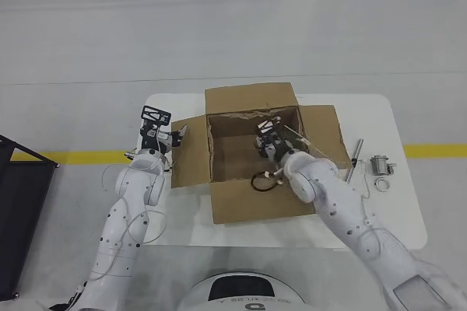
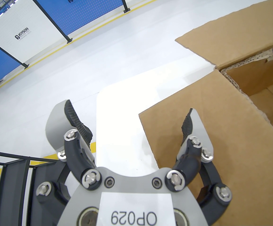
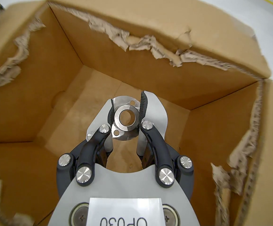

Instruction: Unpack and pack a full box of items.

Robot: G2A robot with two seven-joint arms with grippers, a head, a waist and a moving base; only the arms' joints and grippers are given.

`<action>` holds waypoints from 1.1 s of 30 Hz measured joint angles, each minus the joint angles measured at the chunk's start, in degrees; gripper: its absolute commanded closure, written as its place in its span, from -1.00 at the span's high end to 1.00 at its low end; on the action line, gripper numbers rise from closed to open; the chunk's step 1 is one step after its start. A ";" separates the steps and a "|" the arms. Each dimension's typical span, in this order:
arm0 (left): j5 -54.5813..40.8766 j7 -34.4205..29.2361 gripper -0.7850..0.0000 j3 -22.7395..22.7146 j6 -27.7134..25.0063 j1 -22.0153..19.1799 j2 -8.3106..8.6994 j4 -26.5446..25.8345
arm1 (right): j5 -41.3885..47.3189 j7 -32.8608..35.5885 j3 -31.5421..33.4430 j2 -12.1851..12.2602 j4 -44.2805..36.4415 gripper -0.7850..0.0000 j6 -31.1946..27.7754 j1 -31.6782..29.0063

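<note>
1. Right gripper (image 3: 127,109): fingers drawn in, clamped on a metal flange (image 3: 124,136) at its raised centre collar, one pad on each side.
2. Position: inside the open cardboard box (image 3: 127,66), toward the far right corner in the top view (image 1: 268,138). Box floor is visible beyond the flange.
3. Left gripper (image 2: 129,106): fingers spread wide, empty. Hangs over the far left part of the table (image 1: 389,214), just beside the box's left flap (image 2: 221,142).
4. Cardboard box (image 1: 249,202): stands on the white table, all four flaps folded outward, rim edges torn.
5. Black ring (image 1: 262,182): a cable loop on the right arm, hangs over the box's front edge.
6. Metal rod (image 1: 353,159), small metal fitting (image 1: 381,165) and small ring (image 1: 382,184): lie on the table to the right of the box, apart from both grippers.
</note>
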 measured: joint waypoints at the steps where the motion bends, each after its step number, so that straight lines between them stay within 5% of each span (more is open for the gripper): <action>1: 0.00 0.00 1.00 0.00 0.00 0.00 0.00 0.00 | -0.50 0.54 -1.45 -0.57 1.99 -1.00 0.53 1.34; 2: 0.00 0.00 1.00 0.00 0.00 0.00 0.00 0.00 | -1.81 1.33 -3.35 -1.31 4.43 -1.00 1.14 2.94; 8: 0.00 0.00 1.00 0.00 0.00 0.00 0.00 0.00 | -2.17 4.40 -9.19 -4.60 12.31 0.18 2.57 8.05; 10: 0.00 0.00 1.00 0.00 0.00 0.00 0.00 0.00 | -2.12 4.51 -9.98 -5.29 13.23 0.96 2.93 8.80; 15: 0.00 0.00 1.00 0.00 0.00 0.00 0.00 0.00 | -2.32 2.68 -8.95 -5.70 10.08 1.00 4.14 7.98; 19: 0.00 0.00 1.00 0.00 0.00 0.00 0.00 0.00 | -3.80 1.26 -3.80 -3.73 0.19 1.00 3.55 2.98; 24: 0.00 0.00 1.00 0.00 0.00 0.00 0.00 0.00 | -2.80 -4.28 13.69 1.41 -23.25 0.96 -2.48 -14.67; 27: 0.00 0.00 1.00 0.00 0.00 0.00 0.00 0.00 | 0.70 -10.71 27.69 3.70 -34.77 0.71 -8.62 -29.09; 33: 0.00 0.00 1.00 0.00 0.00 0.00 0.00 0.00 | 11.13 -25.04 51.49 4.47 -38.83 0.78 -15.57 -52.08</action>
